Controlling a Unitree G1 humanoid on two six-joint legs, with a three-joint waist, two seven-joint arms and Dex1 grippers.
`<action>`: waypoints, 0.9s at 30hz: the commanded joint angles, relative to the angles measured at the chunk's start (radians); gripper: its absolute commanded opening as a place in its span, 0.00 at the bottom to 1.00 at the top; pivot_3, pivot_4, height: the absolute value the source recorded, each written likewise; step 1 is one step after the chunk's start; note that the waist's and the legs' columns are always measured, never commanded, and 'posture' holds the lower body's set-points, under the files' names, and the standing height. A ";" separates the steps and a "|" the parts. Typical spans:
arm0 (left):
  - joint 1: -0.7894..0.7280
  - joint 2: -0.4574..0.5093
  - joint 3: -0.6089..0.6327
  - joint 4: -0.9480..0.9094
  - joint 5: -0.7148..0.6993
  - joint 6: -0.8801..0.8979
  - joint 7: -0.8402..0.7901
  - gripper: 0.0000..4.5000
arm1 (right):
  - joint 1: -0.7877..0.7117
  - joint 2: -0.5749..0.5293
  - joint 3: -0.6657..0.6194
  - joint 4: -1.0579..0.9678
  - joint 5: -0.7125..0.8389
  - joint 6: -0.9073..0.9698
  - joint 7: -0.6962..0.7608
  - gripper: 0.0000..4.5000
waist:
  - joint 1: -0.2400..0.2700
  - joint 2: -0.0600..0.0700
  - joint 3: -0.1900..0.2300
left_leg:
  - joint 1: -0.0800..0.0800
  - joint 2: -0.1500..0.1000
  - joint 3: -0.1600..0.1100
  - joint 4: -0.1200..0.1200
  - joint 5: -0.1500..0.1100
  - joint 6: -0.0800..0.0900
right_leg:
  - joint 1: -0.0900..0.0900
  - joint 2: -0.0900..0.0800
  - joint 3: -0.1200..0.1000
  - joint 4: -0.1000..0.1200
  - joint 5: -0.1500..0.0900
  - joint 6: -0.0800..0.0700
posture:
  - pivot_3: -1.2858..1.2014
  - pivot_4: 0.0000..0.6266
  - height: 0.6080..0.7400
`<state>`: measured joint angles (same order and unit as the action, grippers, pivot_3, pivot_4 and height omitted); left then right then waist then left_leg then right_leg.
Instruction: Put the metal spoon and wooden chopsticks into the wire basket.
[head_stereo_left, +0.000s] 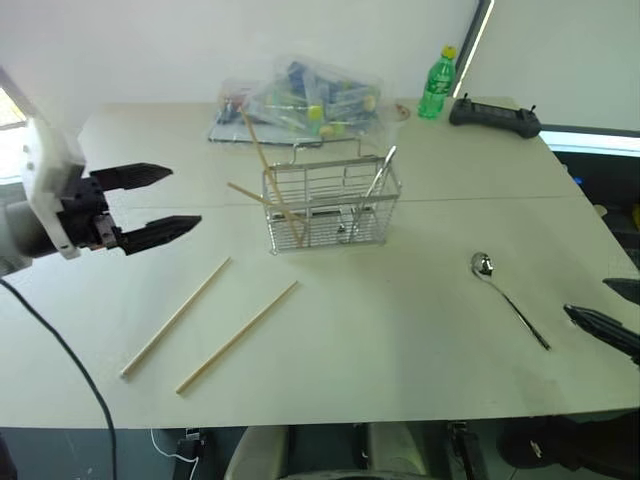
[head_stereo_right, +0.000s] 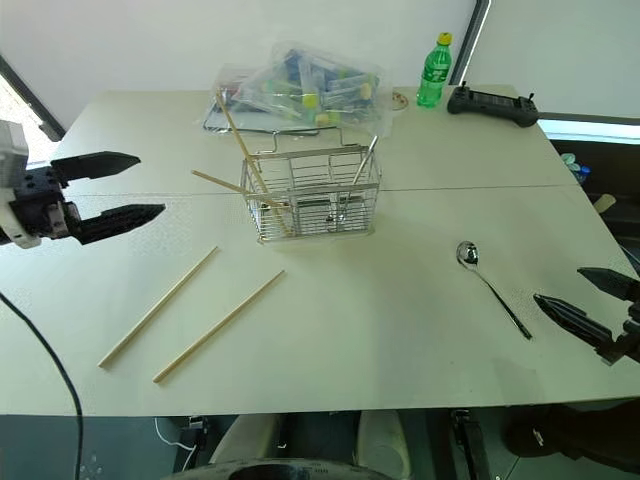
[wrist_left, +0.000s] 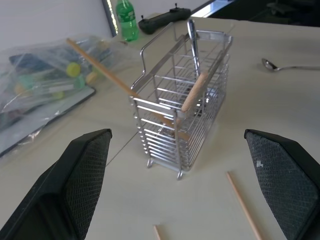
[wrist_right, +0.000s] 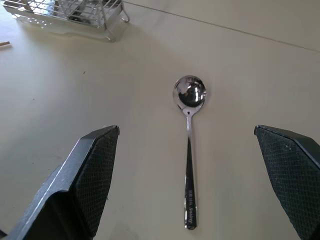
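Jaws spread wide on both sides, holding nothing: left gripper (head_stereo_left: 150, 205) raised over the tabletop's (head_stereo_left: 400, 350) left part, fingers pointing across toward the wire basket (head_stereo_left: 330, 210); right gripper (head_stereo_right: 590, 310) low at the right edge, aimed at the metal spoon (wrist_right: 189, 150), well apart from it. Spoon flat on the tabletop to the right of the basket, bowl toward the basket, handle running back toward the right gripper, with small engraved lettering near the handle's end, too fine to read. Two wooden chopsticks (head_stereo_left: 205, 325) flat on the tabletop in front and to the left of the basket, side by side, slanted, not touching. Two more wooden sticks (head_stereo_left: 265, 170) already leaning in the basket's left end, tips jutting out up and to the left; a metal utensil (wrist_left: 192, 42) upright in the right end. Behind the basket, a clear plastic bag (head_stereo_left: 300, 100) of colourful items; further right, a green bottle (head_stereo_left: 437, 85) with a yellow cap, label unreadable, and a black controller (head_stereo_left: 495, 115).
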<state>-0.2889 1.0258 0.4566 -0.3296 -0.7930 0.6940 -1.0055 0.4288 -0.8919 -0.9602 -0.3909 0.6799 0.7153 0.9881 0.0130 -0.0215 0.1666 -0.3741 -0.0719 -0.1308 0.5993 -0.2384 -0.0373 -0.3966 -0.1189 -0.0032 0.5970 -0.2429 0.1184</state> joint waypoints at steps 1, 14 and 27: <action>-0.050 -0.017 0.006 -0.068 -0.110 0.078 0.061 1.00 | -0.044 -0.017 0.028 -0.042 -0.001 0.012 -0.059 1.00 | 0.000 0.000 0.000 | 0.000 0.000 0.000 0.000 0.000 0.000 | 0.000 0.000 0.000 0.000 0.000 0.000 | 0.52 0.24 0.93; -0.193 -0.067 -0.315 -0.151 -0.246 0.253 0.066 1.00 | -0.268 0.044 0.393 0.011 -0.095 0.034 -0.284 1.00 | 0.001 0.000 0.000 | -0.001 0.000 -0.001 0.014 -0.001 0.001 | 0.006 0.001 0.000 0.001 0.000 0.000 | 0.52 0.24 0.93; -0.341 -0.214 -0.596 -0.056 0.007 0.183 -0.009 1.00 | -0.389 0.097 0.562 0.215 -0.180 -0.043 -0.288 1.00 | -0.002 0.001 0.000 | -0.002 -0.001 -0.001 0.012 -0.003 0.006 | 0.004 0.002 0.000 0.001 0.001 0.000 | 0.52 0.24 0.93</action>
<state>-0.6068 0.8146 -0.1576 -0.3797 -0.7889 0.8899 -1.0009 0.0548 -0.7999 -0.3898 -0.1839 0.5118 0.7019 0.6991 0.0114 -0.0201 0.1671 -0.3758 -0.0727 -0.1314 0.6114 -0.2420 -0.0313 -0.3926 -0.1169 -0.0032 0.5981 -0.2419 0.1185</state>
